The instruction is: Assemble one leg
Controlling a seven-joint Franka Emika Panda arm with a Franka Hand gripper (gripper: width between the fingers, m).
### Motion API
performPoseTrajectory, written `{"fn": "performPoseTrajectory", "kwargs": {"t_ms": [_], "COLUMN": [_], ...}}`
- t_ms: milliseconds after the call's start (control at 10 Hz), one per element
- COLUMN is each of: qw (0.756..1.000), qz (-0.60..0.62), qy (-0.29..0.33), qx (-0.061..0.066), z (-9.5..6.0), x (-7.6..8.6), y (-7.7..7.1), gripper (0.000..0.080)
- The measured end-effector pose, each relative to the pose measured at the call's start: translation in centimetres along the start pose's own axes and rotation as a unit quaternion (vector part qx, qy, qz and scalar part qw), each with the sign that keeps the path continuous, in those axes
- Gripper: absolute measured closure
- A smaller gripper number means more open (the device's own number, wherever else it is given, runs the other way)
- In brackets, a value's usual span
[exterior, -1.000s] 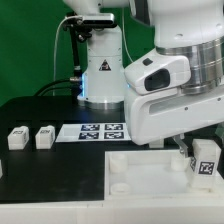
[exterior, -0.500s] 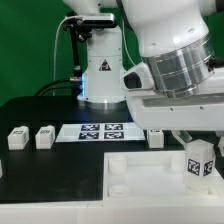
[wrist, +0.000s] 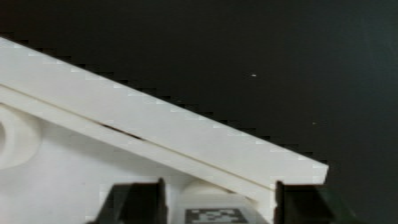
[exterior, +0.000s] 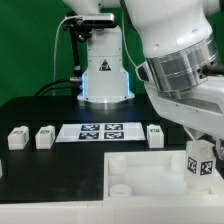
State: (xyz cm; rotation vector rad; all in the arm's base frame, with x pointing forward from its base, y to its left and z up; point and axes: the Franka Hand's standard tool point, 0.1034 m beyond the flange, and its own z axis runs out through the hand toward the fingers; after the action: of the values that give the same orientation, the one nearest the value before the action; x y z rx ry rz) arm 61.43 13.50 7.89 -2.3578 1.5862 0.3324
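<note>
gripper (exterior: 204, 151) clamped on leg (exterior: 201, 168) | leg upright above white panel (exterior: 140, 172), exterior view's right | leg-panel contact: cannot tell

White leg (exterior: 198, 160) (black-and-white square tag (exterior: 203, 168)), black table (exterior: 50, 172)

bare table (exterior: 50, 185), loose legs (exterior: 44, 137), raised panel (exterior: 150, 168)

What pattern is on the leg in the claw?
The leg carries a black-and-white square tag; exterior view.
</note>
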Motion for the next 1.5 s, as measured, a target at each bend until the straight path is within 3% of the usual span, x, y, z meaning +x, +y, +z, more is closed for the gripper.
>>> {"fn": "performPoseTrajectory", "kwargs": {"t_ms": [100, 300, 600, 900, 1100, 1200, 1500], "qw": [1.000, 0.999, 0.968, 0.920, 0.866, 0.832, 0.723], "qz": [-0.005, -0.032, -0.244, -0.388, -0.496, -0.550, -0.685], "qy": [0.000, -0.001, 0.038, 0.044, 0.040, 0.047, 0.059], "qx": [0.000, -0.004, -0.034, -0.043, -0.050, -0.059, -0.066], "z": [0.0, 0.2, 0.2, 0.2, 0.3, 0.2, 0.0], "x": [0.0, -0.5, 0.3, 0.4, 0.5, 0.9, 1.9], "y": [0.0, 0.1, 0.1, 0.0, 0.1, 0.0, -0.3], "gripper": [0.0500, 0.0219, 0.0163, 0.0151, 0.0151, 0.0151, 0.0151]}}
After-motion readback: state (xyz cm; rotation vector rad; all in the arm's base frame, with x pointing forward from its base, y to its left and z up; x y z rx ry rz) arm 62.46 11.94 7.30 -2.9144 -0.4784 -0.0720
